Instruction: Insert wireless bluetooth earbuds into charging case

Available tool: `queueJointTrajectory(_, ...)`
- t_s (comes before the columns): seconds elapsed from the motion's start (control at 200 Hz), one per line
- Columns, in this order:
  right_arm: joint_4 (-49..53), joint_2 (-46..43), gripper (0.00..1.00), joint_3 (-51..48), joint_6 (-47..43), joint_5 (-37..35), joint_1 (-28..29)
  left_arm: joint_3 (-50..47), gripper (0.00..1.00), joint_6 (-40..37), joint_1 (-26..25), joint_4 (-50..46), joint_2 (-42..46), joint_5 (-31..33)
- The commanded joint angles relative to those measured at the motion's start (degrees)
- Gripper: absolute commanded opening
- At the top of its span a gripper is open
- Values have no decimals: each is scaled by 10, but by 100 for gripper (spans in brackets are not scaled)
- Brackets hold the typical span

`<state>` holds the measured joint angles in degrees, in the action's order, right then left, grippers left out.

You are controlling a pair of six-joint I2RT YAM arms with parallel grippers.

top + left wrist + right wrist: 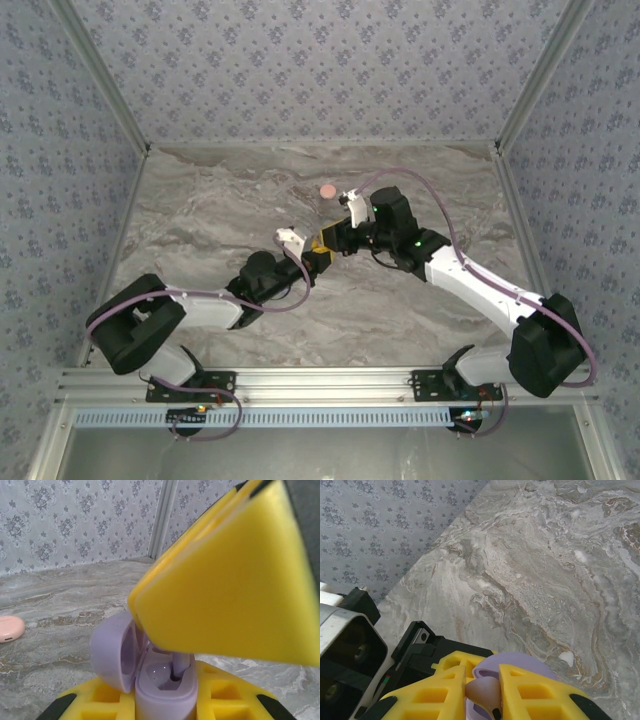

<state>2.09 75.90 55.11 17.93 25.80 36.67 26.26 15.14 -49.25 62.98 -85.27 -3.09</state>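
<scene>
A lavender charging case (162, 702) stands upright with its lid (111, 650) swung open to the left. My left gripper (165, 705) is shut on the case's body, in mid-table (318, 258). My right gripper (336, 246) meets it from the right. In the right wrist view the right gripper (483, 692) is shut on a lavender earbud (485, 690), with the case (525, 661) just beneath. In the left wrist view the earbud's stem (182, 666) reaches down into a socket of the case, under one of the right gripper's yellow fingers (230, 580).
A salmon-pink round disc (327, 190) lies on the marble table (200, 210) just beyond the grippers, also seen at the left as the pink disc (9, 629). Patterned walls and metal rails enclose the table on three sides.
</scene>
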Motion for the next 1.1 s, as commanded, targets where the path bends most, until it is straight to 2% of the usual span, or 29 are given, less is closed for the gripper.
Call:
queueJointTrajectory(0.0, -4, -3, 22, 7, -16, 5, 5, 20, 20, 9, -4, 9, 19, 13)
queueJointTrajectory(0.255, 4, 1, 22, 4, -16, -14, 8, 17, 21, 1, -4, 0, 31, 16)
queueJointTrajectory(0.515, 21, 0, 36, 11, -21, -26, 11, 16, 21, -11, -4, -18, 42, 17)
queueJointTrajectory(0.635, 36, -7, 47, 21, -24, -34, 15, 19, 21, -25, -4, -51, 56, 25)
queueJointTrajectory(0.715, 47, -15, 47, 25, -28, -48, 17, 22, 22, -32, -4, -82, 68, 36)
queueJointTrajectory(0.875, 84, -34, 47, 37, -32, -101, 19, 26, 22, -64, -4, -157, 97, 56)
queueJointTrajectory(1.094, 149, -51, 51, 50, -23, -220, 16, 42, 22, -92, 1, -302, 154, 109)
